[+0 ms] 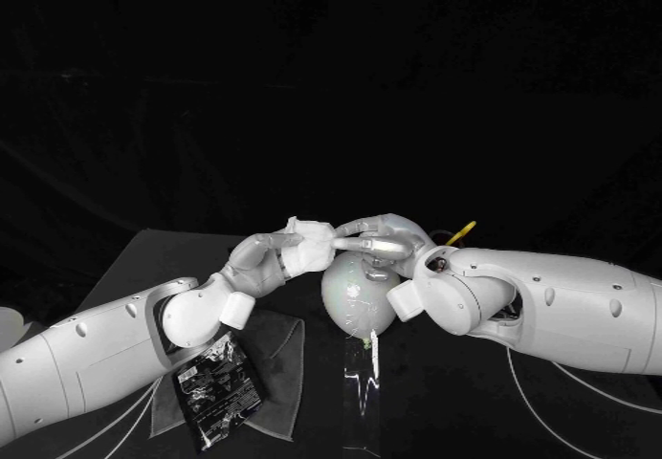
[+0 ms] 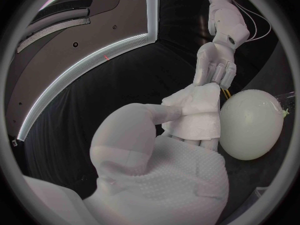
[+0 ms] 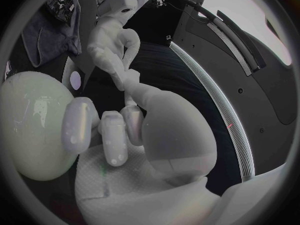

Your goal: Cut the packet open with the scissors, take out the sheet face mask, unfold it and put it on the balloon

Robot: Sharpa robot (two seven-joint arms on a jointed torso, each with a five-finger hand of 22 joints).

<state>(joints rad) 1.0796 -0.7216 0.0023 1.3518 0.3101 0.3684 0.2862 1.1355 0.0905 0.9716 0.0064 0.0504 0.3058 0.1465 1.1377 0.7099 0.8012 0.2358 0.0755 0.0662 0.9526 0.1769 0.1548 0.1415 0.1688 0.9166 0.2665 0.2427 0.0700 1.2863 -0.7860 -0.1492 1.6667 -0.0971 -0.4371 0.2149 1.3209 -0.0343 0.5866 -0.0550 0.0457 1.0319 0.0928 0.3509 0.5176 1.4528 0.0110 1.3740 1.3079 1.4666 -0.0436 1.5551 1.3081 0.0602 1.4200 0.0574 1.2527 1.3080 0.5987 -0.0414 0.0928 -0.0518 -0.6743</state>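
The white sheet face mask [image 1: 312,243] is still folded into a small wad and is held up above the pale balloon [image 1: 355,293]. My left hand [image 1: 265,262] grips the wad from the left. My right hand [image 1: 381,239] reaches in from the right, its fingertips pinching the wad's near edge. In the left wrist view the mask [image 2: 195,113] sits in my left hand [image 2: 156,155], my right hand [image 2: 215,67] touches its far edge, and the balloon [image 2: 251,125] is just beside it. The cut black packet [image 1: 221,384] lies on the table. A yellow scissors handle [image 1: 462,231] pokes out behind my right arm.
A grey cloth [image 1: 280,356] lies under the packet at the front left. A clear stand [image 1: 362,394] rises from the table under the balloon. In the right wrist view the balloon [image 3: 32,131] sits right against my right hand [image 3: 119,130].
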